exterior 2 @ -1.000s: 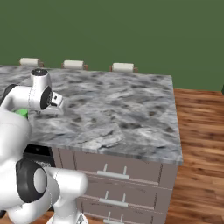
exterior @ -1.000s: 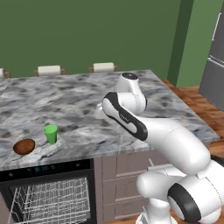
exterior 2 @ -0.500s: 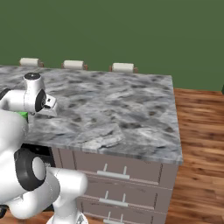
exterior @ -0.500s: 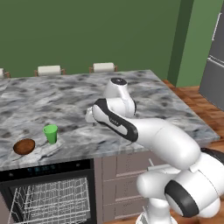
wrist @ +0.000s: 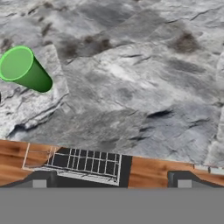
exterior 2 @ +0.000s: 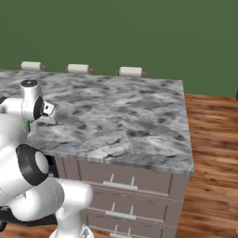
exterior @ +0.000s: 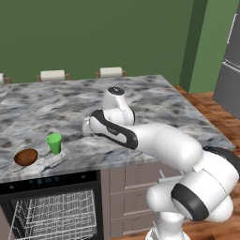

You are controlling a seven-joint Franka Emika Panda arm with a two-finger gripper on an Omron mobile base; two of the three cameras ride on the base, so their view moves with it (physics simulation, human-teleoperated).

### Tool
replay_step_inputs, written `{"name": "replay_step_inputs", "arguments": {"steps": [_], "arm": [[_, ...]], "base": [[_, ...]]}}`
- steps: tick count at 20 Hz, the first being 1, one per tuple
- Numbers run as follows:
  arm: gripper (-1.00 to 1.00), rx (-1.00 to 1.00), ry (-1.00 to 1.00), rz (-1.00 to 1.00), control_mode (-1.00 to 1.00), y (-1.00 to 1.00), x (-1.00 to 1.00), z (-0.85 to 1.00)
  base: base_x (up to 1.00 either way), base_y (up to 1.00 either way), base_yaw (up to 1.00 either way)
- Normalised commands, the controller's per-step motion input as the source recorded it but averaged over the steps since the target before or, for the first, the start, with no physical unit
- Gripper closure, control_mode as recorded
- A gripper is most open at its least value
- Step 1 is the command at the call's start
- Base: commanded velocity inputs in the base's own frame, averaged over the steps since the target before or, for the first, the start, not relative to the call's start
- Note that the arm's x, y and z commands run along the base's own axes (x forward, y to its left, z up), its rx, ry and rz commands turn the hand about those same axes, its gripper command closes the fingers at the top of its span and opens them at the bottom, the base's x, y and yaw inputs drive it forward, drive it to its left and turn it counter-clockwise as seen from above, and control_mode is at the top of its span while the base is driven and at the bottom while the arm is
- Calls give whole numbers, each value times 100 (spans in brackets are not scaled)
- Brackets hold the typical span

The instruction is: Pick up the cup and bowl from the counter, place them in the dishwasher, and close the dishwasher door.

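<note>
The green cup [exterior: 54, 143] stands upright near the front edge of the marbled counter [exterior: 154, 101]. The reddish-brown bowl [exterior: 26, 156] lies just left of it. My gripper [wrist: 111, 180] hangs over the counter to the right of the cup [wrist: 24, 70], apart from it, open with nothing between its far-spread fingertips [wrist: 43, 178]. From the left base the hand [exterior: 87, 125] shows past the bent wrist. Below the counter's edge the black dishwasher [exterior: 47, 181] stands open, and its white wire rack [exterior: 51, 215] shows. In the hand view the rack [wrist: 85, 164] lies beyond the counter's front edge.
Taupe drawers [exterior 2: 121, 183] with silver handles sit under the counter to the right of the dishwasher. White-backed chairs [exterior: 110, 71] stand along the far side. A wood floor [exterior 2: 211, 153] runs to the right, and a grey fridge [exterior: 229, 70] stands at the far right.
The arm has swung left and lower over the counter, bringing the hand closer to the cup. Cup, bowl and the base views have stayed put.
</note>
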Motion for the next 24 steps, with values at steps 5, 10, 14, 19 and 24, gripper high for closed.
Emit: {"name": "replay_step_inputs", "arguments": {"steps": [5, 10, 14, 19, 24], "arm": [[-100, 1, 0, 0, -100, 28, 16, -6], [-100, 2, 0, 0, -100, 23, 17, -3], [-100, 2, 0, 0, -100, 23, 15, -4], [-100, 0, 0, 0, -100, 27, 15, -6], [-100, 1, 0, 0, -100, 26, 21, -8]], "base": [[0, 0, 0], [0, 0, 0], [0, 0, 0], [0, 0, 0], [0, 0, 0]]}}
